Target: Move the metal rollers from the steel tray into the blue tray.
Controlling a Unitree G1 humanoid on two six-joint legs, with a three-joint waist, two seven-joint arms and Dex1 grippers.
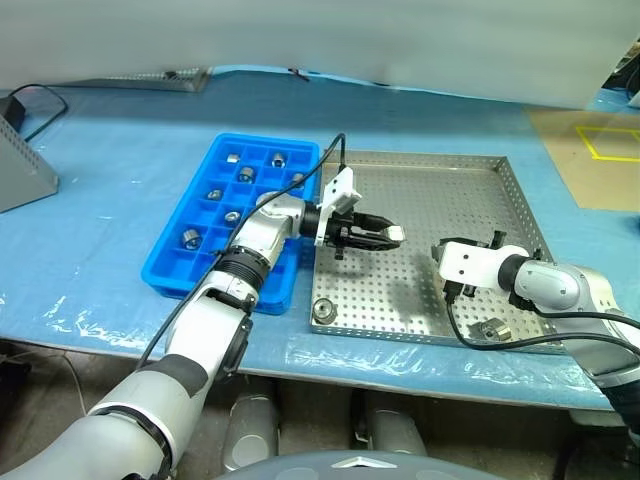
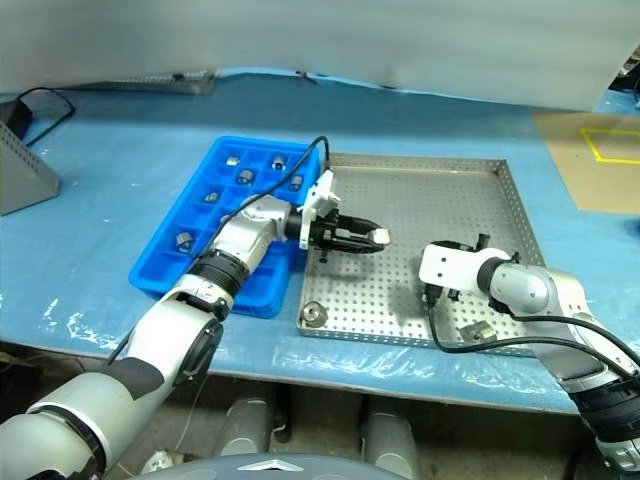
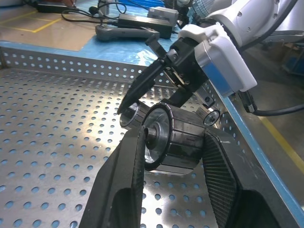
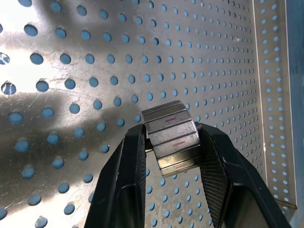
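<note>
Both arms loaded right now; left gripper [image 1: 385,236] is clamped on a metal roller [image 3: 167,138], pointing level out over the steel tray [image 1: 470,170], roller's dark centre hole facing back at the wrist cam; right gripper [image 4: 172,142] is clamped on a second roller [image 4: 172,137] by its end faces, angled down over the perforated floor near its own side wall of the tray

Blue tray [image 1: 172,272] sits behind the left gripper, back along its forearm, touching or just beside the steel tray edge; I count roughly seven rollers already seated in compartments [image 1: 232,216], plenty of cells free on the near end

Leftovers on steel: one roller [image 1: 323,309] below the left gripper near the tray's near corner; one [image 1: 491,329] just under the right wrist by the near wall

My read: we're mid-task, carry step; plan is to swing the left gripper back over an empty cell first, keep the roller axis upright so it drops square, lower into the cell before spreading the fingers; don't release high, it'll bounce out; hold the right arm parked till left clears, they're close enough to clip each other
</note>
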